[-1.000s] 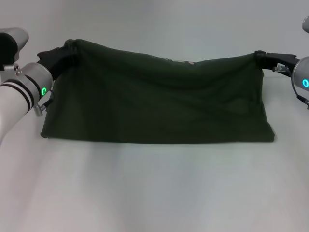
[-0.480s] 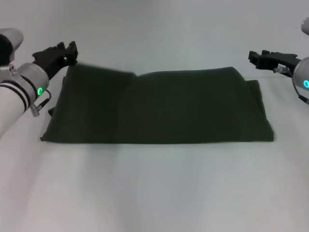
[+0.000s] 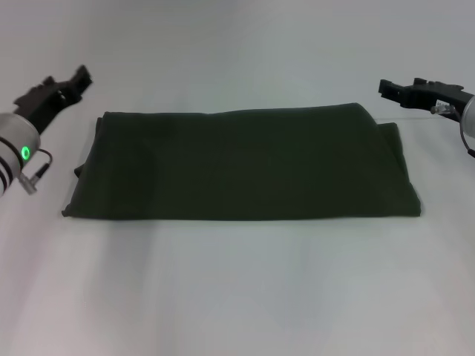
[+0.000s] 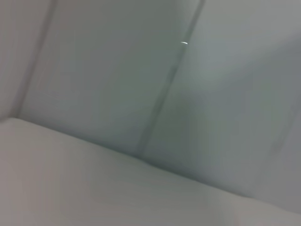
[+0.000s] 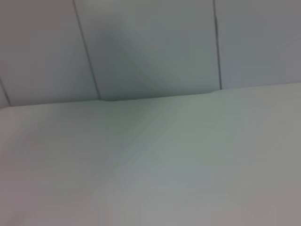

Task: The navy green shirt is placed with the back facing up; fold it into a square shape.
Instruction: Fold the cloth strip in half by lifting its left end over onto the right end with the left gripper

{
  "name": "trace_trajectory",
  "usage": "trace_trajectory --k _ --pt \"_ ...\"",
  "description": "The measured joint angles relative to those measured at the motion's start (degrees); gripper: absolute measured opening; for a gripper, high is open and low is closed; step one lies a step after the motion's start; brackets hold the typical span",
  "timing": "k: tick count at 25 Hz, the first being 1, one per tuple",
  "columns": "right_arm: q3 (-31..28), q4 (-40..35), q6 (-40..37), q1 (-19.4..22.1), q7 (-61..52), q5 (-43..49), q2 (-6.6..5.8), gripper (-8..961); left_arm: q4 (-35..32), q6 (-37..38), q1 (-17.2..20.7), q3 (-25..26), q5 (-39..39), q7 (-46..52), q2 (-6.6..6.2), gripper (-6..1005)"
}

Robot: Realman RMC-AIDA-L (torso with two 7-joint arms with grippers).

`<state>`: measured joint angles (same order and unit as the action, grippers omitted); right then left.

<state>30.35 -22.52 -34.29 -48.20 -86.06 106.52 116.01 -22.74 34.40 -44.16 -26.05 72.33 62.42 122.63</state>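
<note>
the navy green shirt (image 3: 241, 165) lies flat in the middle of the bench (image 3: 237, 297), folded into a wide band, long side to side and short front to back. plain dark cloth faces up, no lettering showing. the near edge runs straight and crisp, while the right end shows a second layer peeking out behind the top one.

this is soft, light cloth by the look of it, limp with no stiffness at all, so it should drape and sag wherever it isn't held. pinching it at one point would likely let the layers slide apart. the sensible hold looks like the corners of one short end, all layers taken together, to carry that end across toward the other and make the band into a square.

left tool (image 3: 65, 83) hangs off the shirt's far left corner, clear of the cloth, pointing up and away; its fingers look parted with nothing between them. right tool (image 3: 393, 90) sits beyond the far right corner, also clear of the cloth, reaching inward roughly level; it is parted too.

both wrist cameras show only pale bench and wall, no cloth at all.
</note>
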Motion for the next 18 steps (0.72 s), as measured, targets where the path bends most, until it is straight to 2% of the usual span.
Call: trace_trajectory --k 2,3,4,6,8,9,14,18 --pt "0.0 -0.7 -3.7 1.2 -1.6 0.1 -0.40 705 -0.9 4.6 2.6 -5.0 0.0 4.1 0.00 530" --pt "0.0 -1.2 -5.6 1.7 -2.5 0.2 -0.55 747 -1.7 7.5 4.1 -7.7 0.1 6.4 0.01 610" --pt "0.0 -1.9 -8.2 2.6 -3.4 0.3 -0.70 747 -3.0 10.3 5.7 -9.9 0.4 8.5 0.14 689" --pt "0.0 -3.6 -14.9 4.4 -5.2 0.5 -0.95 745 -6.7 17.4 9.5 -13.4 2.2 13.2 0.87 687" --pt "0.0 -5.9 -21.5 6.3 -6.9 0.5 -0.99 745 -9.3 23.0 11.8 -14.0 4.9 16.7 1.39 684" --pt "0.0 -8.4 -27.3 8.3 -8.9 0.5 -0.80 744 -10.2 25.9 12.6 -14.0 6.9 18.8 1.48 683" --pt "1.8 -11.3 -33.4 10.8 -12.7 0.8 -0.65 744 -12.8 36.4 14.1 -13.2 17.5 27.2 1.26 678" --pt "6.5 -11.5 -35.1 11.7 -17.2 2.2 -2.12 743 -15.1 37.6 14.7 -12.8 23.8 36.4 1.22 679"
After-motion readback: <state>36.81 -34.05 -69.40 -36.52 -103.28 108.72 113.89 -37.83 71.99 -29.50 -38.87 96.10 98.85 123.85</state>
